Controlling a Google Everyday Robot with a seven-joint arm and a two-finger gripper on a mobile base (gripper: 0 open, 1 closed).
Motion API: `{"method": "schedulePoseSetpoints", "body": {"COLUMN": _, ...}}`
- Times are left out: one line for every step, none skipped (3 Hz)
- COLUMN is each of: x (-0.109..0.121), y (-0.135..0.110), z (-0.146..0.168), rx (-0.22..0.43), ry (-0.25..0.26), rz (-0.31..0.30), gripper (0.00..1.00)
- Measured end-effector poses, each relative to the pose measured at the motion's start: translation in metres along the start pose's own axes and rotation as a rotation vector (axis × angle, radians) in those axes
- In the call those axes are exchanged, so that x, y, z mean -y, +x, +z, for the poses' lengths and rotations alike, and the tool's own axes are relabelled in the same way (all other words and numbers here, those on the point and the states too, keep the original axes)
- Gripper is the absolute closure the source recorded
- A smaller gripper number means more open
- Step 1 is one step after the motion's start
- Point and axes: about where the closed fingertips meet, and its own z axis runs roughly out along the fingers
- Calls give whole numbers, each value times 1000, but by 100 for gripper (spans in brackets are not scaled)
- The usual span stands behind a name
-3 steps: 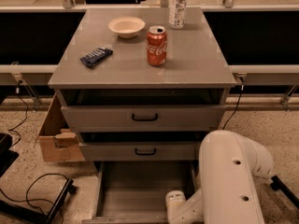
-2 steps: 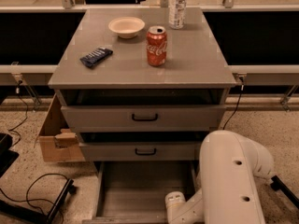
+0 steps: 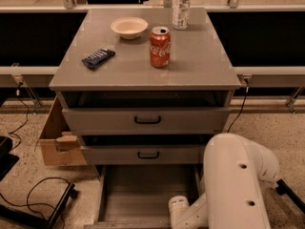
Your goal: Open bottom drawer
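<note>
The bottom drawer (image 3: 143,192) of the grey cabinet stands pulled far out, and I look down into its plain grey tray. Its front and black handle are cut off by the lower edge of the view. My white arm (image 3: 233,185) reaches down at the lower right, with its wrist (image 3: 178,209) over the tray's front right corner. The gripper itself is below the frame and out of view. The middle drawer (image 3: 147,154) and the top drawer (image 3: 147,120) above it stand slightly pulled out.
On the cabinet top (image 3: 200,61) stand a red cola can (image 3: 159,47), a white bowl (image 3: 129,27), a dark snack bar (image 3: 98,57) and a clear bottle (image 3: 181,3). A cardboard box (image 3: 55,137) sits left of the cabinet. Black cables (image 3: 33,199) lie on the floor at the left.
</note>
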Motion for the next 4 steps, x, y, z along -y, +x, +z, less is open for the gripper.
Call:
{"method": "schedulePoseSetpoints", "body": {"x": 0, "y": 0, "z": 0, "rx": 0, "ry": 0, "rz": 0, "gripper": 37}}
{"method": "schedulePoseSetpoints", "body": {"x": 1, "y": 0, "z": 0, "rx": 0, "ry": 0, "rz": 0, "gripper": 14}}
{"method": "schedulePoseSetpoints", "body": {"x": 1, "y": -1, "z": 0, "rx": 0, "ry": 0, "rz": 0, "gripper": 0}}
{"method": "schedulePoseSetpoints", "body": {"x": 1, "y": 0, "z": 0, "rx": 0, "ry": 0, "rz": 0, "gripper": 0}}
